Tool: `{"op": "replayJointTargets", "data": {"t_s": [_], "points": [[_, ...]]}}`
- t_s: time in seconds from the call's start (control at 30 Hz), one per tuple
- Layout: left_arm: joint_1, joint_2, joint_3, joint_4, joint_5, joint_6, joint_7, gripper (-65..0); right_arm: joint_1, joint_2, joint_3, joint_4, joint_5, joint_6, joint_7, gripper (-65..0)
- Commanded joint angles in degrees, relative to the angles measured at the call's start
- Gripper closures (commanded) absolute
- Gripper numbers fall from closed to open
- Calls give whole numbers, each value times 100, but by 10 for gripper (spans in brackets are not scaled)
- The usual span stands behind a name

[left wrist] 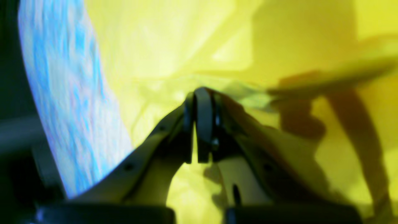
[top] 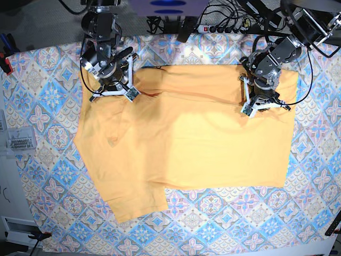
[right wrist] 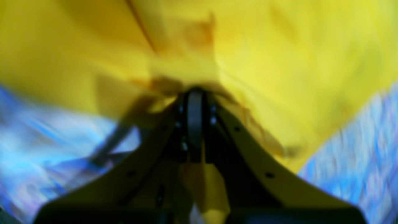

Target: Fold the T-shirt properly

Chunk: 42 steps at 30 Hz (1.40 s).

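Note:
The yellow-orange T-shirt (top: 202, 144) lies spread on the blue-pink patterned tablecloth (top: 48, 90). One sleeve sticks out at the front left. A crease with a thin dark line runs across the shirt's far part between the two grippers. My left gripper (top: 248, 110) is shut on the cloth at the far right; the left wrist view shows its jaws (left wrist: 199, 93) pressed together on the yellow cloth (left wrist: 174, 46). My right gripper (top: 131, 94) is shut on the cloth at the far left; it shows blurred in the right wrist view (right wrist: 195, 93), with yellow cloth (right wrist: 279, 62) bunched at the tips.
A power strip with cables (top: 224, 24) lies beyond the table's left edge. A small clear box (top: 18, 141) and a red clamp (top: 6, 64) sit at the left edge. The tablecloth shows beside the shirt in both wrist views (left wrist: 71, 109) (right wrist: 357, 161).

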Motion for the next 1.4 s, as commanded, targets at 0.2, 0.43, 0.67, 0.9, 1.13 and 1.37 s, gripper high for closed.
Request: {"op": "replayJointTargets", "data": {"t_s": [0.2,0.43,0.67,0.9,1.13,1.37], "points": [[355,199,158,-566,808,-79,-503,0,106,40,11,-350,13,-3,-332,0],[1085,199,149,-566,1414,-79,-767,0,-492,66,64,37,13,-3,-332,0],[1718,93,114,-302,1652,-62,-784,0,-826,339,240,371,13,-3,-367,0],[2175,-197,114,251,1643,-44,-784,0,-993,418,548,362,22,-3,-332,0],[2184,-197,-35,374,1634,-44,-784,0,-1125,462,556,600,31,-3,-349,0],[2518,-241,-26,629,1722,-70,-758,0,-1274,462,565,688,31,-3,-340,0]]}}
